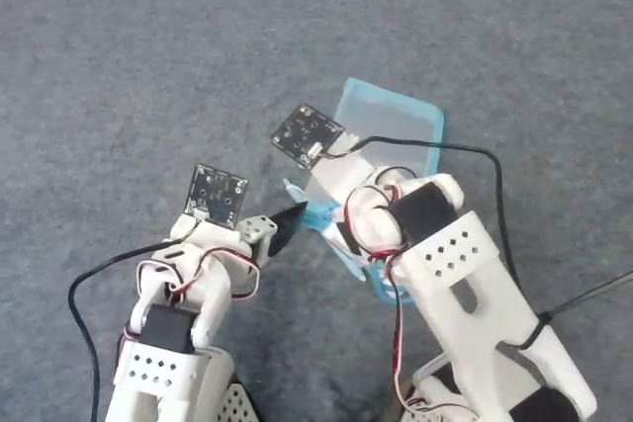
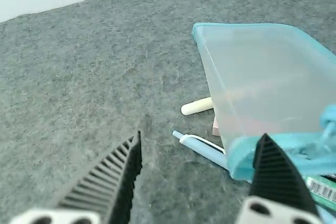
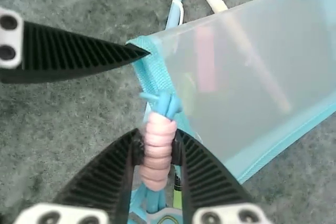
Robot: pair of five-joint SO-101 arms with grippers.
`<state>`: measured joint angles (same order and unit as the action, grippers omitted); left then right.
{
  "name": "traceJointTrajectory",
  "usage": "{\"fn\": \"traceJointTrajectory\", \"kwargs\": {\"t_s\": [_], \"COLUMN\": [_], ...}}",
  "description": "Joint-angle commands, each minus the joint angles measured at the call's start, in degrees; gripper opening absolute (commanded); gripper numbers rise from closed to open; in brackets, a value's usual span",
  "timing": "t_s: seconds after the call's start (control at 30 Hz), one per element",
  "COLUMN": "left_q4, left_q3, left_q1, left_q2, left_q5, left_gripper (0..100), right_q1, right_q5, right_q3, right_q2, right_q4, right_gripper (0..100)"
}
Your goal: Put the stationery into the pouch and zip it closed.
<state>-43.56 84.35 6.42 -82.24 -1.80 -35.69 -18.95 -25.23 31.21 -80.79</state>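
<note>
Clamping the pink zipper pull (image 3: 156, 153) at the pouch (image 3: 252, 72) corner, the right gripper (image 3: 156, 136) is clenched. The left gripper (image 2: 201, 136) is spread wide, one fingertip touching the pouch's blue edge. A pen (image 2: 207, 148) and a cream stick (image 2: 197, 107) protrude beside the pouch on grey felt (image 2: 79, 77).

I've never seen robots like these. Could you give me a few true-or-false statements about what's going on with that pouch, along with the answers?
1. The right gripper is shut on the pink zipper pull. True.
2. A pen and a cream stick poke out past the edge of the pouch. True.
3. The left gripper is clamped on the pen. False: it is open and holds nothing, with one fingertip at the pouch's corner.
4. The pouch is solid black. False: it is see-through with blue trim.
</note>
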Motion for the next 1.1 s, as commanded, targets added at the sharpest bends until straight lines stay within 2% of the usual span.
{"fn": "traceJointTrajectory", "kwargs": {"t_s": [0.0, 0.1, 0.3, 0.5, 0.6, 0.8, 1.07], "left_q4": [-0.44, -0.44, -0.09, 0.00, 0.09, 2.11, 2.29], "left_q3": [-0.48, 0.13, 1.01, 1.01, 1.01, 1.45, 1.80], "left_q1": [0.35, 0.35, 0.35, 0.35, 0.35, 0.35, 2.20], "left_q2": [0.53, 0.53, 0.26, 0.26, 0.26, 0.53, 0.53], "left_q5": [-1.05, -1.14, -3.43, -3.25, -3.25, -3.16, -3.16], "left_gripper": [34, 37, 37, 31, 31, 31, 31], "right_q1": [0.04, 0.13, 0.13, 0.13, -0.31, -0.48, -7.69], "right_q5": [0.79, 0.79, 0.62, 0.70, 0.35, 0.26, 0.18], "right_q3": [3.60, 3.60, 3.69, 7.21, 10.29, 10.46, 8.62], "right_q2": [2.24, 2.24, 2.33, 2.33, 2.33, 2.33, 2.33], "right_q4": [-0.13, -0.13, -0.13, -2.86, -6.81, -7.78, -7.87], "right_gripper": [3.5, 0.7, 0.7, 0.7, 0.7, 0.7, 0.7]}}
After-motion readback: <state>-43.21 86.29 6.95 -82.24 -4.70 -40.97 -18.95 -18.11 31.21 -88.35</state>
